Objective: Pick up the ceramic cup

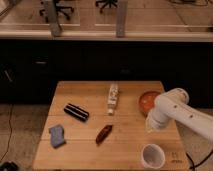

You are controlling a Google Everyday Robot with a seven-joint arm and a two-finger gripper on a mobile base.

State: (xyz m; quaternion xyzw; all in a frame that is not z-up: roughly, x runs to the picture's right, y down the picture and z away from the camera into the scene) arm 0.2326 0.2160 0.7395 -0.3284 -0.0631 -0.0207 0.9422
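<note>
View: a single camera view, looking down from in front onto a small wooden table (90,150), with a dark counter front behind it.
Cup: the white ceramic cup (152,156) stands upright near the table's front right corner. Its thick rim faces up and its inside is greyish. Nothing touches it.
Gripper: the gripper (151,126) is at the low end of the white arm and points down over the right side of the table. It is behind the cup and in front of the bowl, clearly apart from the cup. Whether it is spread or pressed together cannot be told, and nothing can be seen in its hold.
Arm: the white arm (175,104) comes in from the right edge, bends at a rounded joint beside the bowl, and drops toward the tabletop.
Bowl: an orange-red bowl (146,101) sits at the right edge of the table behind the gripper, partly hidden by the arm.
Packet: a long pale packet or bottle (113,98) lies near the middle back, pointing front to back.
Black item: a dark oblong thing (76,112) lies at a slant on the left half.
Blue item: a small blue-grey block, perhaps a sponge (57,135), lies near the front left.
Brown item: a small reddish-brown thing (104,133) lies in the front middle, well apart from the cup.
Background: office chairs (60,7) stand on a pale floor beyond a glass partition.
</note>
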